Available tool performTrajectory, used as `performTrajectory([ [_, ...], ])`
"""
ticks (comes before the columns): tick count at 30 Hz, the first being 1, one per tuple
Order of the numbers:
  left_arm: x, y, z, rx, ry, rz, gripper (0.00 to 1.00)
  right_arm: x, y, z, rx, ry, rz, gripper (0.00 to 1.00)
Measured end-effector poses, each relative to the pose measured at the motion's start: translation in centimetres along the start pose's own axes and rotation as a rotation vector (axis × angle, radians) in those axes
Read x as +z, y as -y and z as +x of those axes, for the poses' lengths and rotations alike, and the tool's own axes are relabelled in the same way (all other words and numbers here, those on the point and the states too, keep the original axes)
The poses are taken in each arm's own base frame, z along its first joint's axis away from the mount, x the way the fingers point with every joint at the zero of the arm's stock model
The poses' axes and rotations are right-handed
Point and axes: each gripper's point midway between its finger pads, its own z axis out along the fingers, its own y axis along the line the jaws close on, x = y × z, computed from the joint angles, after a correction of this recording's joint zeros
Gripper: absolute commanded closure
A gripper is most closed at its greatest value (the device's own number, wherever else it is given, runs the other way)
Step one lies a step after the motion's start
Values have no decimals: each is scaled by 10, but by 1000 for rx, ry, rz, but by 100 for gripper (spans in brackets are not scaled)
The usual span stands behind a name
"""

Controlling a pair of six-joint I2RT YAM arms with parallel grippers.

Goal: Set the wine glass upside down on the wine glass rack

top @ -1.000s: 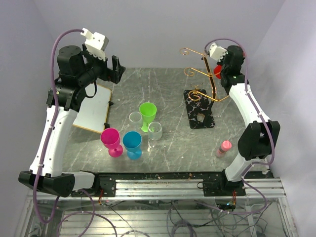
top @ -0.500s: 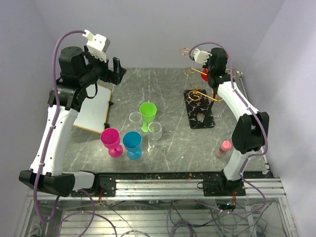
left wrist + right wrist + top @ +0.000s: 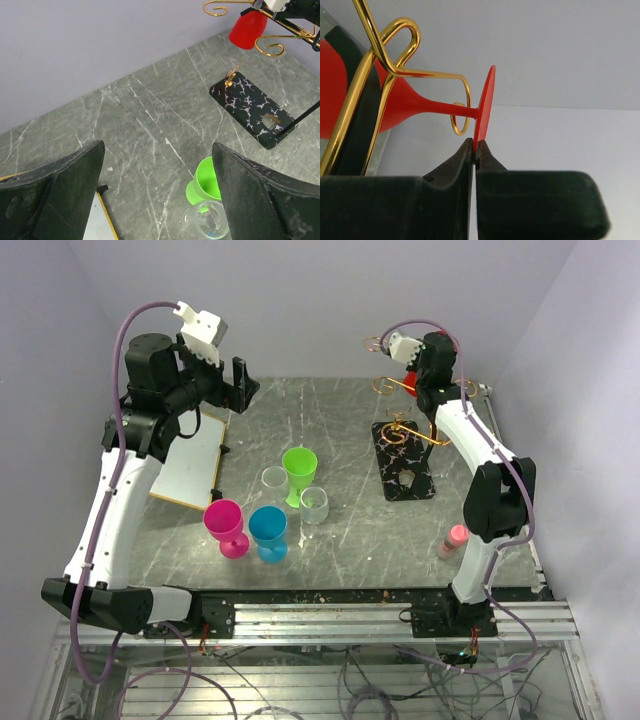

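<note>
**Red glass at the rack, hanging step in hand**

R gripper [image 3: 475, 145] pinches the foot rim of the red wine glass [image 3: 440, 106], jaws pressed tight on it, high over the table's [image 3: 330, 430] far right. The stem lies between the curled gold wires of the wine glass rack [image 3: 365, 75], bowl below an upper branch. L gripper [image 3: 157, 150] hangs spread wide, holding nothing, well apart. Hanging looks nearly done. Next prob. needs the foot seated on the wires, then a slow release w/o tugging the stand.
</note>
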Motion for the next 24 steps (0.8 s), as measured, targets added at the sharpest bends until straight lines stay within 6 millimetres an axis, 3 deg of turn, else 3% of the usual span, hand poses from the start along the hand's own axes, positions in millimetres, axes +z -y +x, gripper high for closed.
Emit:
performTrajectory([
  [9,1,1,3,-3,-6,6,1,15,-4,-6,28,0,12,100],
  [19,1,2,3,-4,-5,13,1,15,25,-1,84,-26,67,100],
  [24,1,3,3,-4,-4,16,1,26,19,7,93,-53,57,100],
])
